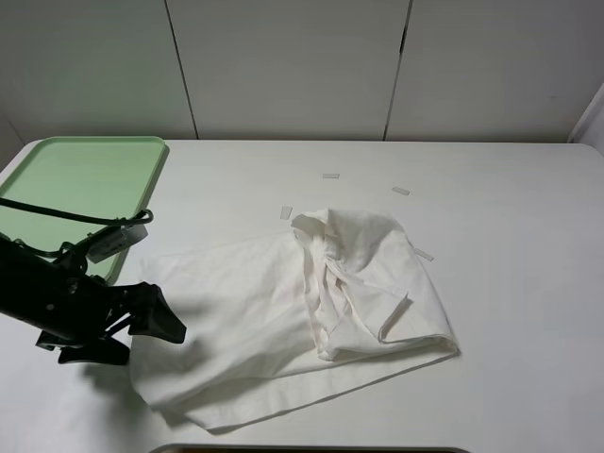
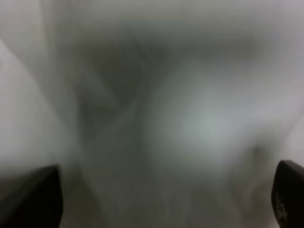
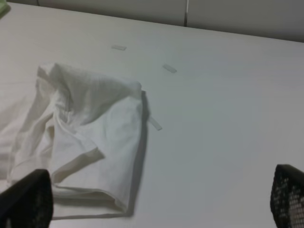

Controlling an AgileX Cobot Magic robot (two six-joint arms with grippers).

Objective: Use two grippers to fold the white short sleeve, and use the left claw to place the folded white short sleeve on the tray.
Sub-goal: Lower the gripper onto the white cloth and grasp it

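White T-shirt (image 1: 245,311): wrinkled, partly folded, on tabletop (image 1: 510,245). Left claw (image 1: 170,316): spread, at shirt's left edge. Right claw (image 3: 161,199): spread, clear of shirt. Pale green tray (image 1: 57,170): far-left corner.

Table (image 1: 510,283): flat, plain white top, backed by pale wall panels. Tray (image 1: 57,179): pale green, low rim, rounded corners, flat at the far left corner of the table. White short sleeve (image 1: 283,311): wrinkled, spread over the middle and near part of the table, its right portion doubled over onto itself, its left end close beside the tray. Tape strips (image 1: 330,176): four, small, white, stuck flat; two lie beyond the cloth, two just beside its far and right edges.
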